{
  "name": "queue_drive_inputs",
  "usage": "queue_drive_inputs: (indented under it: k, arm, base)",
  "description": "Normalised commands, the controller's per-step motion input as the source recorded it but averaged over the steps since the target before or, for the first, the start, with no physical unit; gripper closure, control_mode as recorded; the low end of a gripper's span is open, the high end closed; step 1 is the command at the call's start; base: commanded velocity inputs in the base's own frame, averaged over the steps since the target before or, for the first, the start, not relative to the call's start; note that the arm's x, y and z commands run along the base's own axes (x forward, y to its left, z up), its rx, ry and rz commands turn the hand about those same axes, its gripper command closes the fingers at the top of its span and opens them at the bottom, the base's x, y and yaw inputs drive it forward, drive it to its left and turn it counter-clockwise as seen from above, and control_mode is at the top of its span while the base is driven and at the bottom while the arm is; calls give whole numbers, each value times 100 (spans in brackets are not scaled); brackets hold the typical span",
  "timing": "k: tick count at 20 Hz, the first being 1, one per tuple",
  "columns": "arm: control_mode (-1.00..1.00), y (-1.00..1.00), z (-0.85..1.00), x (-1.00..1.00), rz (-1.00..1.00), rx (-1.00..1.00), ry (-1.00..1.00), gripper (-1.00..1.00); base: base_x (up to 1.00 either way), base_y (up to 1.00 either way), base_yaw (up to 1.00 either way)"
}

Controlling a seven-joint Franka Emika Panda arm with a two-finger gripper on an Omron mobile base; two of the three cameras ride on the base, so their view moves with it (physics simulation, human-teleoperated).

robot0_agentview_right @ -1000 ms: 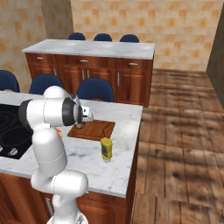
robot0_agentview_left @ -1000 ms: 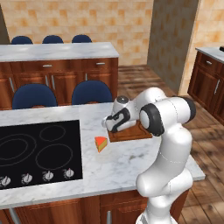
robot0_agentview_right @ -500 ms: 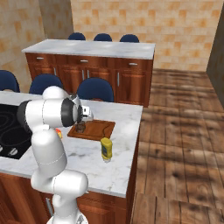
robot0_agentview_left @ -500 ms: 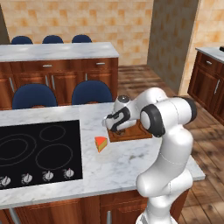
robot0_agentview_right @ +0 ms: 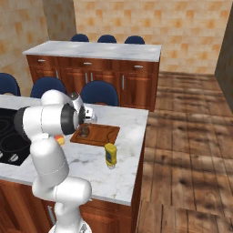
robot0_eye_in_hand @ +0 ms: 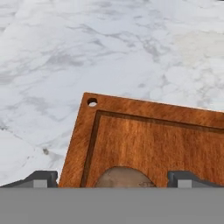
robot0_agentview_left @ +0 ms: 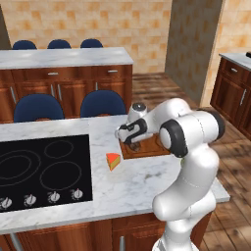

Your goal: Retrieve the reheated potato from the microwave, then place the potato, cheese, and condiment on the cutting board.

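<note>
Brown and rough-skinned, the potato [robot0_eye_in_hand: 122, 177] lies on the cutting board [robot0_eye_in_hand: 153, 140] at six o'clock between wide-spread jaws, released; it looks firm, fairly light and grippy, best pinched across its short middle.

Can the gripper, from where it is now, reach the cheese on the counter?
Probably yes. The gripper stands open over the potato on the cutting board, and the cheese lies close by on bare counter, nothing between.
</note>
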Motion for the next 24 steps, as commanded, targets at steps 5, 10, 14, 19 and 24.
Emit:
queue_drive_inputs:
  k: [5, 10, 14, 19, 24]
  arm:
    - [-100, 0, 32, -27, -12, 0, 9, -100]
    - [-100, 0, 31, -33, -20, 1, 24, -100]
    - [-100, 4, 31, -39, -12, 4, 25, -100]
    - [-100, 5, 18, -57, -8, 4, 14, -100]
    - [-100, 8, 9, -56, -13, 1, 0, -100]
  base:
    - [0, 0, 0]
    - [0, 0, 0]
    - [0, 0, 0]
    - [0, 0, 0]
    - [0, 0, 0]
